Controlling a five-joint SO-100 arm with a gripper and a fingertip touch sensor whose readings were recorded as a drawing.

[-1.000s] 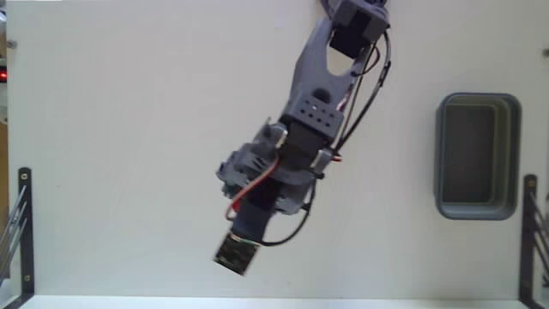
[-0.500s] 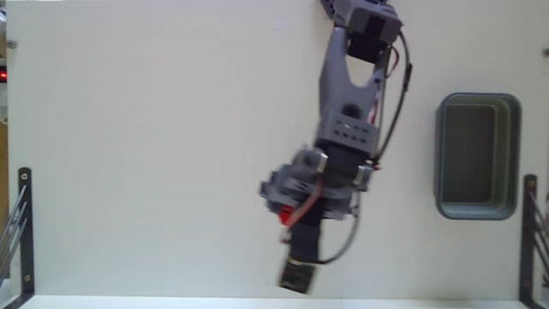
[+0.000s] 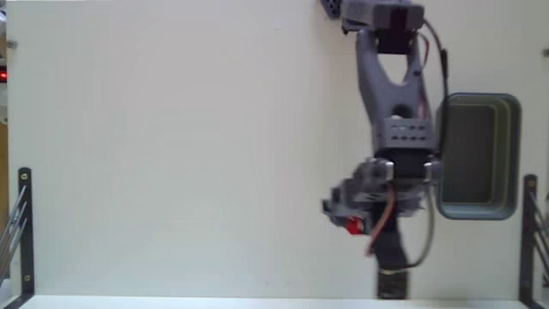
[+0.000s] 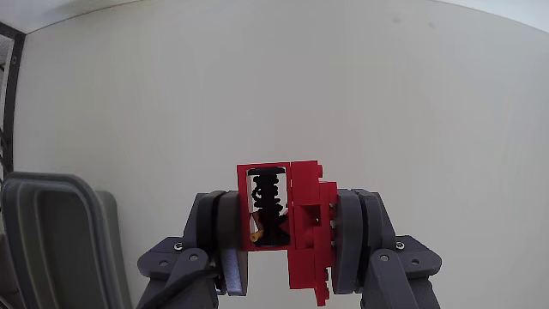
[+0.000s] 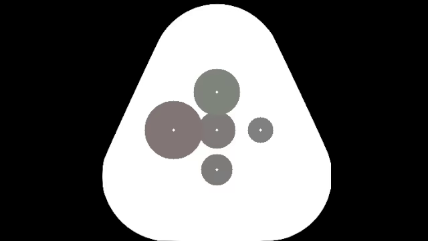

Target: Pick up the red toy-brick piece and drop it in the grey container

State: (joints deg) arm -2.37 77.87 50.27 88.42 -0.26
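Red toy-brick piece [image 4: 292,223] clamped between both fingers of the gripper [image 4: 287,236], jaws closed tight on its sides, lifted clear of the white table [image 3: 171,154]. In the fixed view the red shows at the gripper [image 3: 352,226], just beside the grey container [image 3: 479,210]. Pick done; the carry over the rim and the release are left.

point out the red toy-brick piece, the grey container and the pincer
red toy-brick piece [image 4: 304,215], wrist view, on its solid right half
grey container [image 3: 512,154], fixed view, on its right rim
pincer [image 4: 292,257], wrist view, midway between the fingertips clamping the brick
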